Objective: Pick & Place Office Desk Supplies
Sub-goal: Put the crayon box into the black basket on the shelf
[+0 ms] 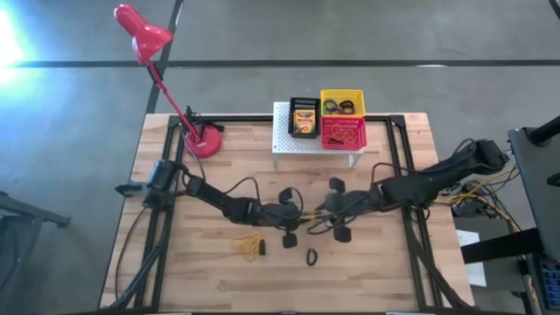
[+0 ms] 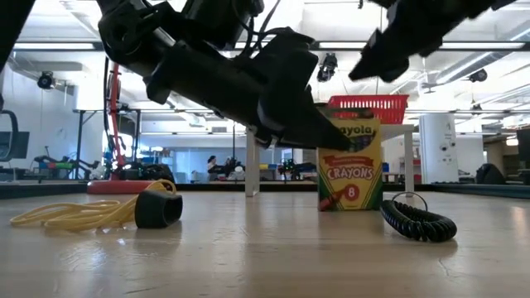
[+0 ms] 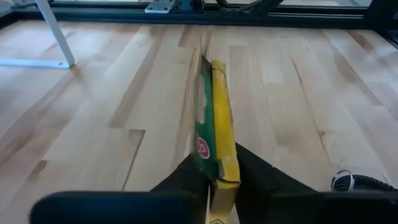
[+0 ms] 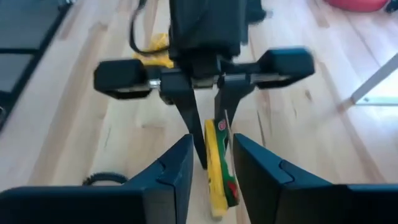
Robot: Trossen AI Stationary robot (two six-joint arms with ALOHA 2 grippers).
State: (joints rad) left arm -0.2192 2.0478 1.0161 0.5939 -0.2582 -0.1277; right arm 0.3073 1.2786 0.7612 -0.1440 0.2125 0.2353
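A yellow-and-green crayon box point(image 2: 350, 165) stands upright on the wooden table near its middle. My left gripper point(image 1: 302, 216) comes in from the table's left and is shut on the box point(image 3: 215, 124). My right gripper point(image 1: 324, 212) hangs open just to the box's right and above it point(image 2: 374, 60). In the right wrist view its fingers point(image 4: 177, 171) stand apart on either side of the box point(image 4: 219, 171) without touching it. A yellowish rubber-band tangle point(image 1: 247, 246) with a black piece point(image 2: 157, 209) and a black coiled ring point(image 1: 311, 257) lie nearer the front edge. My left gripper pinches the crayon box's two broad faces point(image 3: 217, 168) between its two fingers, high on the box at the side toward the table's left point(image 2: 331, 136). The fingers slant down from the table's left. The box stands upright with its bottom end point(image 2: 349, 207) on the table.
At the table's far edge a white perforated stand point(image 1: 282, 140) bears a black bin point(image 1: 304, 116) with a crayon box, a yellow bin point(image 1: 341, 102) and a red bin point(image 1: 342, 133). A red desk lamp point(image 1: 206, 140) stands far left. Cables trail beneath both arms.
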